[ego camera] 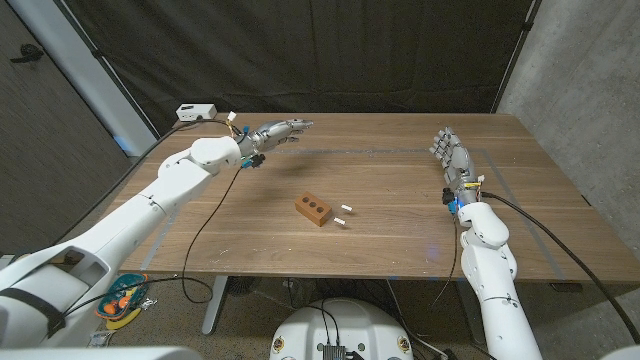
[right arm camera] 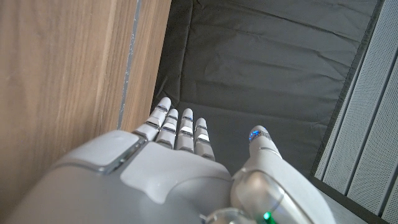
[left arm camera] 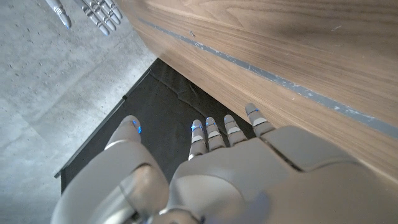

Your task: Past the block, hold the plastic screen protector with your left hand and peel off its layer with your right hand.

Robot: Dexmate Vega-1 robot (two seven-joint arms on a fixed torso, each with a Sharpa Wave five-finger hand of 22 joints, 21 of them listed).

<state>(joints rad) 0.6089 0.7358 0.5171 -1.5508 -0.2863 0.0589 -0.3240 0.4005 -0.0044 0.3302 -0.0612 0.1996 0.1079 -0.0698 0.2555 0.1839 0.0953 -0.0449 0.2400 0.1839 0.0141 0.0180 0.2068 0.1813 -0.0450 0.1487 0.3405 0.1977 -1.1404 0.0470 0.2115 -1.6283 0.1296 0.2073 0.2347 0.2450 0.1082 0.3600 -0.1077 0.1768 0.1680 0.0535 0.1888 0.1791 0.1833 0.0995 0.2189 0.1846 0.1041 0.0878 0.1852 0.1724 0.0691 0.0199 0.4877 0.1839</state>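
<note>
Beyond the block (ego camera: 314, 209) the left hand (ego camera: 275, 131), and right of it the right hand (ego camera: 450, 152), hang spread and empty over the worktop (ego camera: 400, 200); I can't spot the screen protector (likely thin, floppy, slick: pin flat, peel a corner).

A wooden table (ego camera: 400, 235) stands before a black curtain (ego camera: 330, 50), with a grey concrete wall (ego camera: 585, 80) to one side.

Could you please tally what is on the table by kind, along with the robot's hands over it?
Brown block with holes: 1
Small white pieces: 2
White box at the far left corner: 1
Hands, left and right, both empty: 2
Total: 6
No screen protector can be made out.
</note>
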